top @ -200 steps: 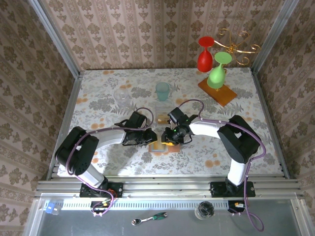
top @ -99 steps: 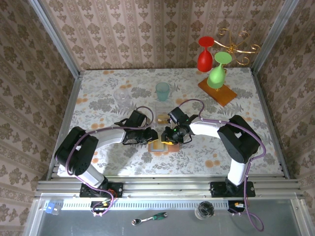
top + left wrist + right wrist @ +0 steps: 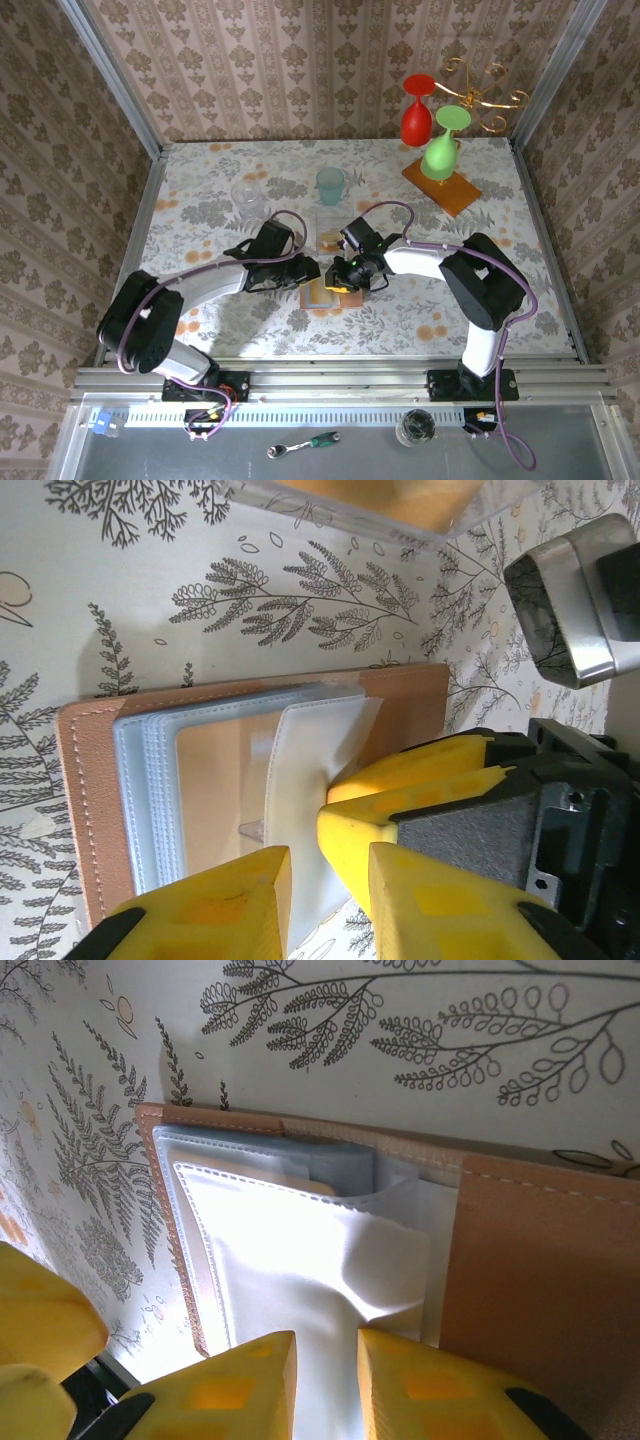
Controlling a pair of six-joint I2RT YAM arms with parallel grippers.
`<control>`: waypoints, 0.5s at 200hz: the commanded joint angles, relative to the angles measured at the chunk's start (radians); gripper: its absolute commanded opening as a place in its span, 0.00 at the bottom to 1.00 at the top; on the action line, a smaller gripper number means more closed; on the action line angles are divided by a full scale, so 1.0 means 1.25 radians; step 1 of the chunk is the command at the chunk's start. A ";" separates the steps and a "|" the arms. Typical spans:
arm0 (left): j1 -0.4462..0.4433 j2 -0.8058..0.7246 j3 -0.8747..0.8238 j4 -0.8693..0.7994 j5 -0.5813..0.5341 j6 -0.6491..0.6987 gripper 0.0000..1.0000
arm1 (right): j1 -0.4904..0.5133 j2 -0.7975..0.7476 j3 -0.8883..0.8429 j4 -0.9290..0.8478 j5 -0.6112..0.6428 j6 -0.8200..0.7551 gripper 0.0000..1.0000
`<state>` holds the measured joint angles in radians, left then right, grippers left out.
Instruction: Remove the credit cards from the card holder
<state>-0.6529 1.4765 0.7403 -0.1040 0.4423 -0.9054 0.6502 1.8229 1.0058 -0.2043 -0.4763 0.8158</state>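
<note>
While the card holder point(image 3: 322, 296) lies open at the centre of the desk point(image 3: 220, 190), the right end effector point(image 3: 325, 1348) pinches a clear sleeve point(image 3: 290, 1250) and the left end effector point(image 3: 305, 858) is nearly closed, its grasp indeterminate, so the step in hand appears to be pocket access, and the next move calls for gripping a card edge.

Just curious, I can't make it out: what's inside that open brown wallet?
Stacked clear plastic sleeves line the open card holder. The right pincer and left pincer cover their near edge, so whether cards sit inside cannot be told.
</note>
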 commanded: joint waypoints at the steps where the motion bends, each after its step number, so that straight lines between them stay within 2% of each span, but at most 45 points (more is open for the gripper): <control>1: 0.006 0.002 -0.008 -0.009 0.007 -0.013 0.28 | -0.004 0.016 -0.013 0.007 -0.006 0.008 0.25; 100: -0.007 0.080 -0.014 0.046 0.034 -0.025 0.28 | -0.004 0.009 -0.013 -0.001 -0.008 0.005 0.24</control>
<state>-0.6552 1.5555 0.7391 -0.0704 0.4648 -0.9234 0.6495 1.8229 1.0031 -0.2001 -0.4767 0.8154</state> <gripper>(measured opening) 0.282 0.244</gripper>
